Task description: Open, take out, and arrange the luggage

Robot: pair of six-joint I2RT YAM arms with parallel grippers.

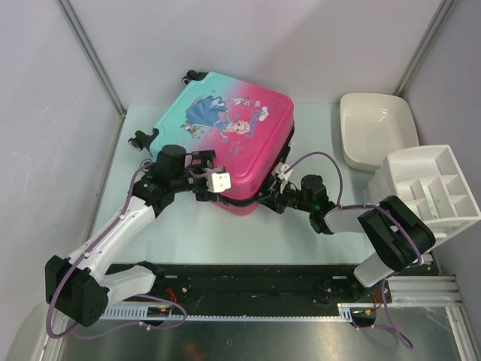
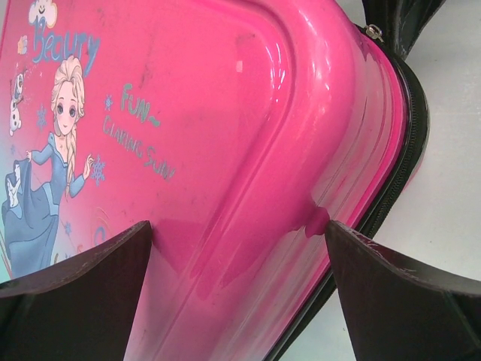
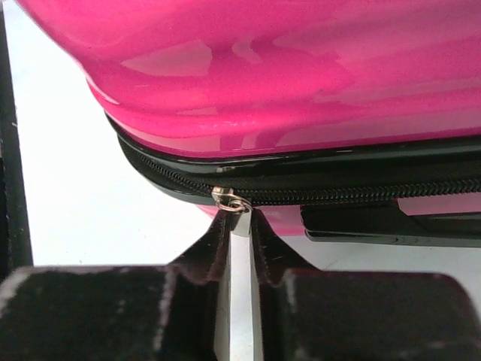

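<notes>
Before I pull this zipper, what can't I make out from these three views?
- Inside the luggage: hidden in every view by its closed shell.
- Zipper track past the zipper pull pinched in the right gripper: cut off by the right wrist view's edge, too small from above.
- Whether the open left gripper touches the shell: left wrist view leaves its fingertips' undersides hidden.

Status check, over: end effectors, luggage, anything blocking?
Left end effector open over luggage shell. Right end effector pinched on zipper pull. Lid down, luggage flat. No obstruction in view.
</notes>
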